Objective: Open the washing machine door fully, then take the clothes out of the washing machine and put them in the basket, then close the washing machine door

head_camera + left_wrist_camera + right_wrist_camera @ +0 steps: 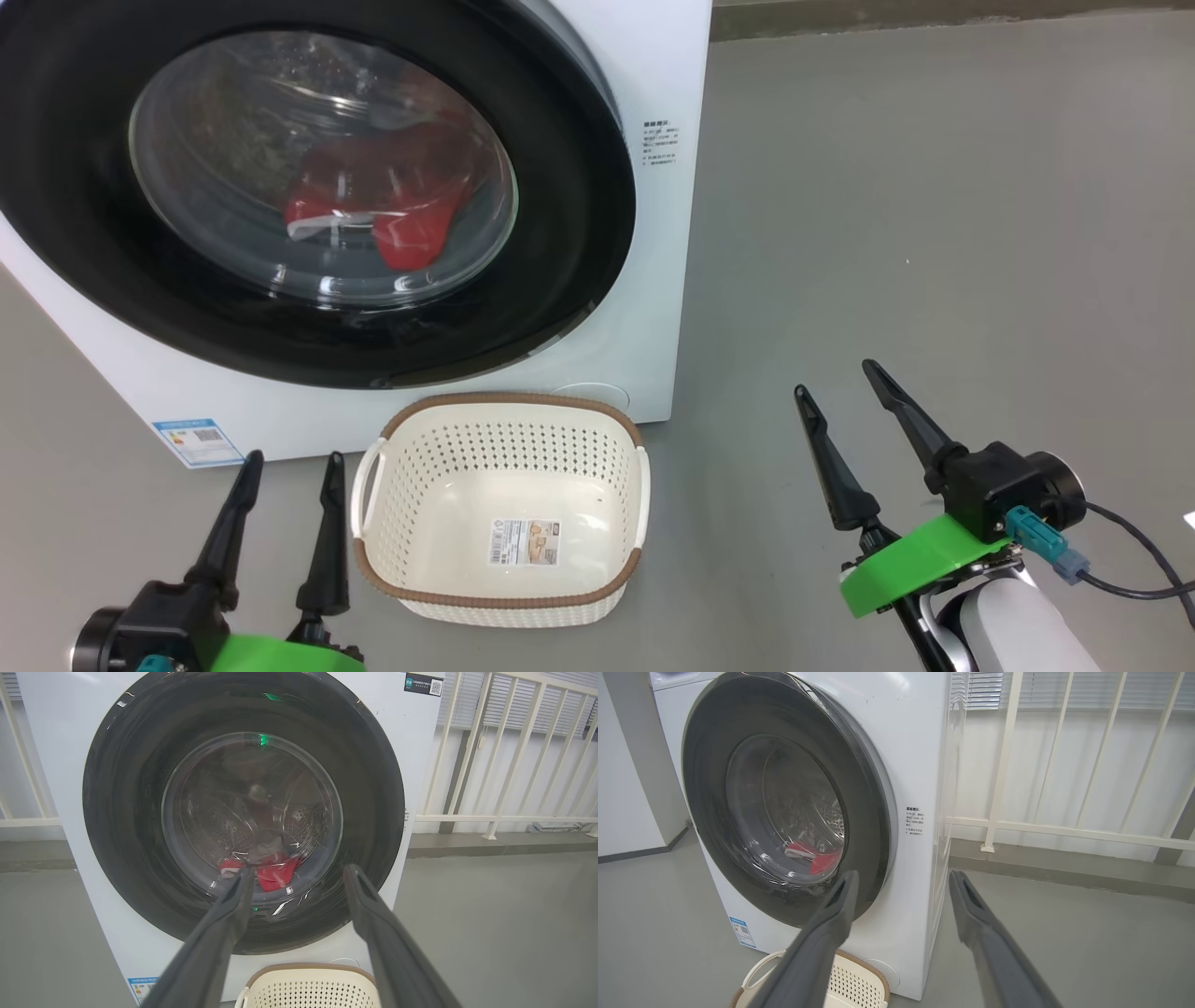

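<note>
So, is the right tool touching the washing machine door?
Apart. Head view shows grey floor between the right tool and the washing machine door.

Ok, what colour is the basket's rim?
Brown, with a woven look, on the cream basket; the head view shows it best.

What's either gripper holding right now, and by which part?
Nothing. The left gripper and right gripper are both open and empty, short of the washing machine door.

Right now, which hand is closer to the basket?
The left hand: it sits right beside the left handle of the basket, while the right hand stands well off past the other side.
</note>
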{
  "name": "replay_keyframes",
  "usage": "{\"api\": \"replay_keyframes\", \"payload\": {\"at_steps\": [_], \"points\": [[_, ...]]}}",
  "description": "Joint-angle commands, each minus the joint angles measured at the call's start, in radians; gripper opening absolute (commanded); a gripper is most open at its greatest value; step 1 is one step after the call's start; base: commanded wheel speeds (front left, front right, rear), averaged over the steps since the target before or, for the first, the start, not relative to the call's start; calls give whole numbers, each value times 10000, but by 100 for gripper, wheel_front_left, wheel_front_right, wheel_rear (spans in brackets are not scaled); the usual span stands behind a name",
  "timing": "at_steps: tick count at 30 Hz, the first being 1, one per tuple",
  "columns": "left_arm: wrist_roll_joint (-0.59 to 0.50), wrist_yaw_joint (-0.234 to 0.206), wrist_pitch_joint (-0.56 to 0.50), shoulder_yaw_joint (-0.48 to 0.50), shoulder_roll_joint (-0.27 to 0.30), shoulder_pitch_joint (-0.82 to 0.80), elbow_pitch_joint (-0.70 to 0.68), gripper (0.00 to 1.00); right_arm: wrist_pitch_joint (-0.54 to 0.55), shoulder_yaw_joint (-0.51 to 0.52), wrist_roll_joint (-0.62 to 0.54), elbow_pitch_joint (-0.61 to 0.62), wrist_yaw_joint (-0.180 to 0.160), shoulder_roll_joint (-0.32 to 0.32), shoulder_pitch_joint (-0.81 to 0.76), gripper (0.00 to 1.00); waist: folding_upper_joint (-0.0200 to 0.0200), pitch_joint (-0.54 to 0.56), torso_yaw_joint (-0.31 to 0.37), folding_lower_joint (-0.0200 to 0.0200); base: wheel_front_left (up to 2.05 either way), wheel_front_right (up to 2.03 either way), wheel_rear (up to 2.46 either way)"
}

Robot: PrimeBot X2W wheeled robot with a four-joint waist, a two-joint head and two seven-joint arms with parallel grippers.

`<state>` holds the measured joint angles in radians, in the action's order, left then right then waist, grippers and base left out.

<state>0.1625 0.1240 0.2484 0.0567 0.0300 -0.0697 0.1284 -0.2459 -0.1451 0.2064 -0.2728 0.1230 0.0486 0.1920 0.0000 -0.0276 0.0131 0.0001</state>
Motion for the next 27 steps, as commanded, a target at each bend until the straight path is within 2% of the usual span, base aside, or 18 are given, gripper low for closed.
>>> {"api": "replay_keyframes", "payload": {"at_steps": [1,19,20,21,22,23,24,27], "points": [[-317,3,134,325,203,-484,-316,100,-159,-286,-315,269,77,16,450,100,0,4,-3,0,0,0,0],[-243,-73,134,308,203,-481,-101,100,-159,-172,-260,323,77,16,439,100,0,-111,-50,0,0,0,0],[-236,-71,134,318,203,-502,-112,100,-159,-173,-241,336,77,16,469,82,0,-186,-50,0,0,0,0],[-231,-68,134,324,203,-534,-130,100,-159,-178,-207,344,77,16,515,49,0,-251,-55,0,0,0,0],[-227,-65,134,323,202,-567,-159,100,-159,-187,-161,340,77,16,565,30,0,-326,-63,0,0,0,0],[-227,-62,134,314,202,-599,-201,100,-159,-213,-97,318,77,16,623,6,0,-402,-72,0,0,0,0],[-226,-58,134,303,202,-632,-249,100,-159,-230,-11,304,77,16,692,0,0,-482,-83,0,0,0,0],[-230,-49,134,283,202,-723,-367,100,-159,-256,388,260,77,16,943,0,0,-740,-119,0,0,0,0]]}}
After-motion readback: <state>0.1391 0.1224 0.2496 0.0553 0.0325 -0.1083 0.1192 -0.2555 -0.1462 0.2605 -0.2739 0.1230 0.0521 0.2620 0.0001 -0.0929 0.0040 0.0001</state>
